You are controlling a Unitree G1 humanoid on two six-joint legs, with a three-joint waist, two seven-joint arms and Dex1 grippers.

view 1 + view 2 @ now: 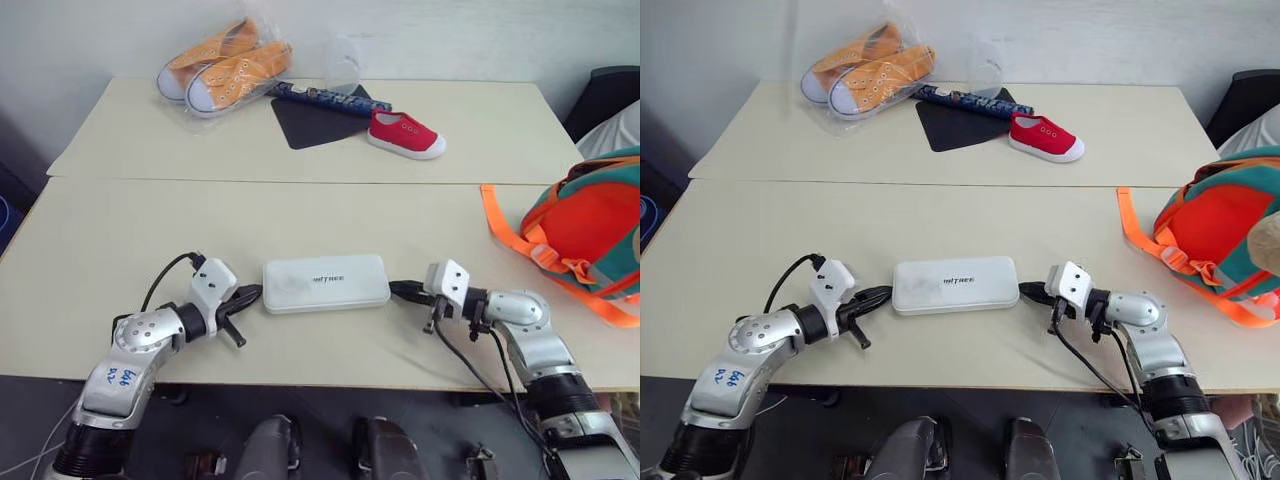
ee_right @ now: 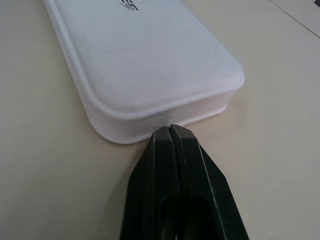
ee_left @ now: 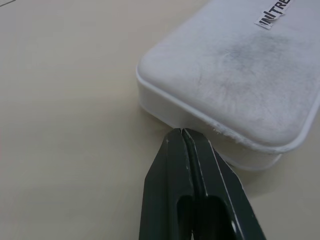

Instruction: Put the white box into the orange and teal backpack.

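The flat white rectangular plastic box (image 1: 326,284) lies on the cream tabletop (image 1: 300,210), between the left fingers (image 1: 248,297) and the right fingers (image 1: 404,291); both pairs are pressed together, tips at the box's short ends, holding nothing. To lift it well, push inward evenly from both ends and keep it level on the way to the orange and teal fabric backpack (image 1: 590,235) at the tabletop's right edge. The wrist views show each tip meeting the box's rim; the head views show the backpack
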